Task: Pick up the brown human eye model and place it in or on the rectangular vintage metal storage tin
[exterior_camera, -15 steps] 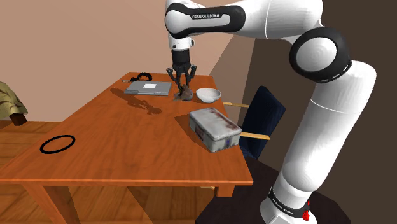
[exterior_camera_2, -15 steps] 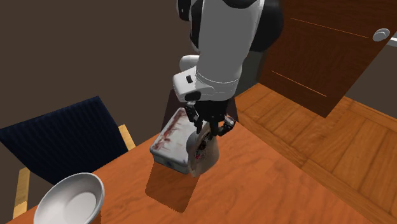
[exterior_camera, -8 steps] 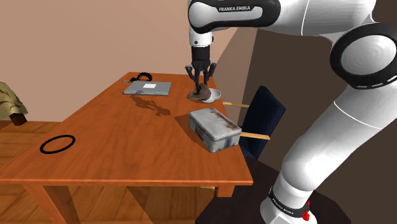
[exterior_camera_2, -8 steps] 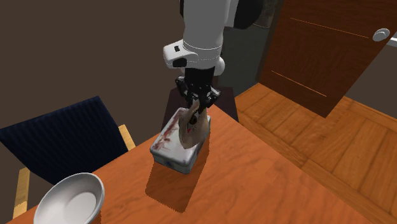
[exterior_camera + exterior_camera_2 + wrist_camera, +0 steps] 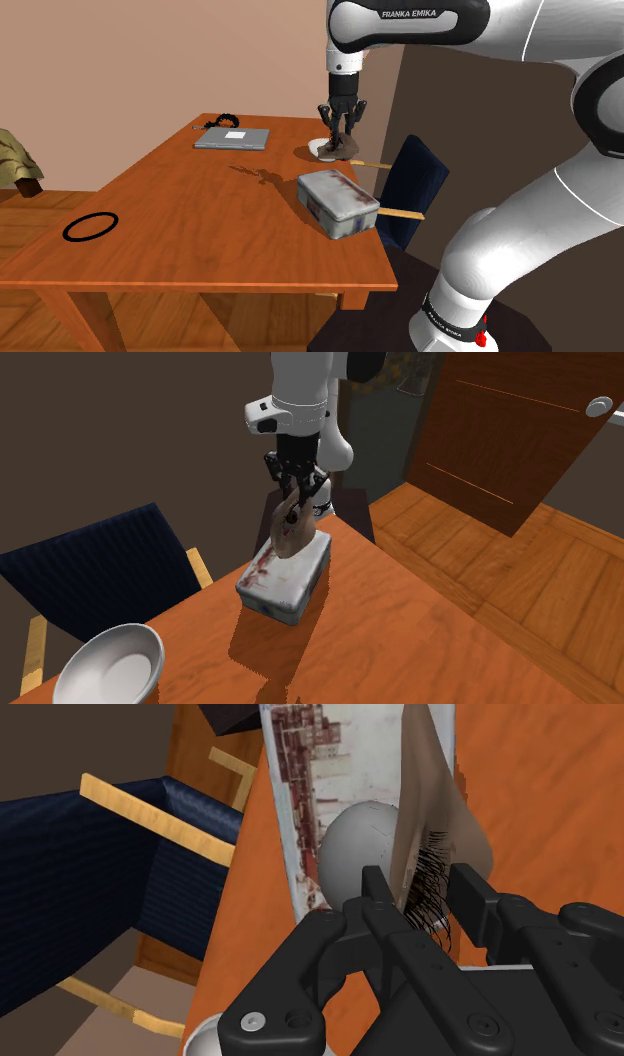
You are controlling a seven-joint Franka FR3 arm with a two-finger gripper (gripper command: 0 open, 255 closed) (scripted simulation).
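Note:
The eye model is a brownish-tan piece with a grey ball and dark lashes. My gripper is shut on its top and holds it in the air. In the second exterior view the eye model hangs from the gripper just above the far end of the tin. The tin is a grey rectangular box with rusty red stains, lying near the table's right edge in the shoulder view. Along the wrist view, the gripper clasps the eye model, with the tin right below.
A white bowl stands beyond the tin, partly behind the model in the shoulder view. A grey flat case and a black cord lie at the table's far end, a black ring near the front left. A dark blue chair stands beside the table.
My gripper has carried the eye model up off the table and toward the shoulder view's right, from beside the bowl to above the tin. The fingers stay shut on it.

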